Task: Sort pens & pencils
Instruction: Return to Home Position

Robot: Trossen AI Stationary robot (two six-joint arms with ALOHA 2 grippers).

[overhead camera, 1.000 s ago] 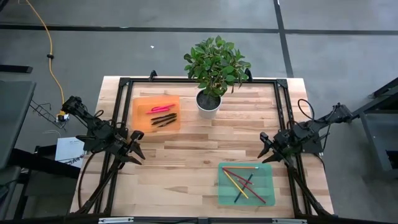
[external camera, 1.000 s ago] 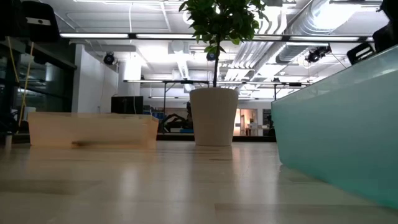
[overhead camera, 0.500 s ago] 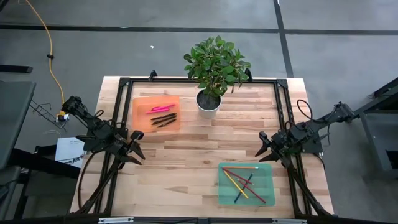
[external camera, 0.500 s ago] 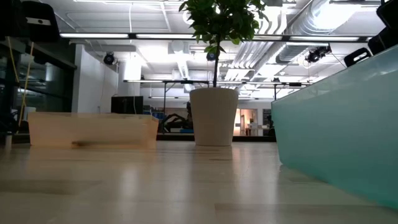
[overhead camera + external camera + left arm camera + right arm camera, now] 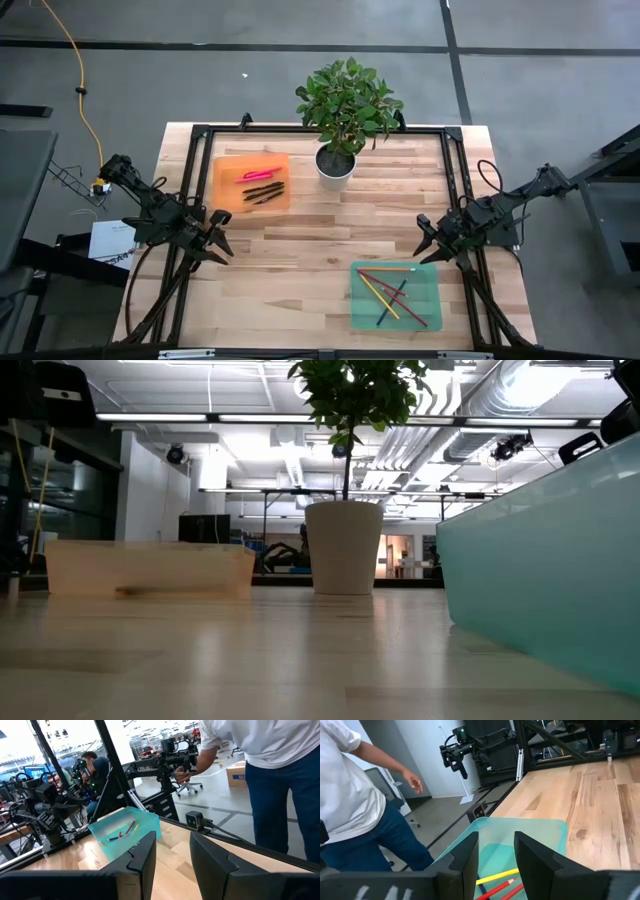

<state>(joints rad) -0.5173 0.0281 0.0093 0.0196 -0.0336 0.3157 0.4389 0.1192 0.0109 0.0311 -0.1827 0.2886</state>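
I saw the table point(image 5: 300, 250) under even, bright light from overhead, with no hard shadows on the wood. At table height the ceiling strip lights point(image 5: 160, 417) glared and laid a pale sheen across the boards. Far beyond the left gripper point(image 5: 172, 852) the hall burned out to white, while it and the right gripper point(image 5: 496, 852) showed as dark, unlit shapes.
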